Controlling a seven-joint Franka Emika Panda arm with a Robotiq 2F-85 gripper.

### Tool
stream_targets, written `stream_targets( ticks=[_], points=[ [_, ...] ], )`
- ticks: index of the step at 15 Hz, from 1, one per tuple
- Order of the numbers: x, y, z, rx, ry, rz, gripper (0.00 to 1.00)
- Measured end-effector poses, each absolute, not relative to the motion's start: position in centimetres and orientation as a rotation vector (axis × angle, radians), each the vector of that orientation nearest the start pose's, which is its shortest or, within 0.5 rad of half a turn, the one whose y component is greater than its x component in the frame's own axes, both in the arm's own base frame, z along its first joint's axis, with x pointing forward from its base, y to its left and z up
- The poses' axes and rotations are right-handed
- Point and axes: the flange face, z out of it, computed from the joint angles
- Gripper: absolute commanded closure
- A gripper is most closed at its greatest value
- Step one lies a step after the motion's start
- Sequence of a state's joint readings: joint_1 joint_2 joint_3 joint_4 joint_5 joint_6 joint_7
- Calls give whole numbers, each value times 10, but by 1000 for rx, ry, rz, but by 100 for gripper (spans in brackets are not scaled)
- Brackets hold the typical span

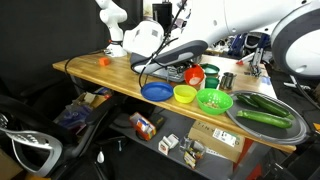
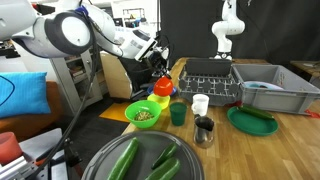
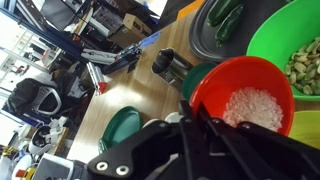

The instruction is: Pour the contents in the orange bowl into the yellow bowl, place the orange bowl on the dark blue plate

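Along the near edge of the table (image 1: 100,68) in an exterior view, the dark blue plate (image 1: 155,91) lay furthest left. The yellow bowl (image 1: 185,94) sat just beside it, then the green bowl (image 1: 213,100). The grey platter (image 1: 265,112) of green vegetables filled the right corner. The orange bowl (image 3: 245,95) was just behind the yellow bowl, farther from that edge and apart from the plate. In the wrist view it was tipped well over to one side with white grains inside. The gripper (image 3: 192,112) had its jaws drawn in on the bowl's left rim, gripping it. The bowl was held up off the table
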State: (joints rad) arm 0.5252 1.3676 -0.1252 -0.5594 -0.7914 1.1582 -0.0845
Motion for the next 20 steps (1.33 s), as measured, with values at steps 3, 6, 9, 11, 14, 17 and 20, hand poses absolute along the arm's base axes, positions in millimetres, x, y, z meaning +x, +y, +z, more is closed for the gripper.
stream_targets(
  ticks=[3,6,9,11,14,17,20],
  points=[
    [685,243,172,1947,504,-597,93],
    [685,243,172,1947,504,-597,93],
    [685,243,172,1947,504,-597,93],
    [685,243,172,1947,504,-597,98],
    [685,242,172,1945,500,-601,98],
    [679,241,174,1923,468,-635,98],
    [673,244,176,1878,439,-649,98]
  ],
)
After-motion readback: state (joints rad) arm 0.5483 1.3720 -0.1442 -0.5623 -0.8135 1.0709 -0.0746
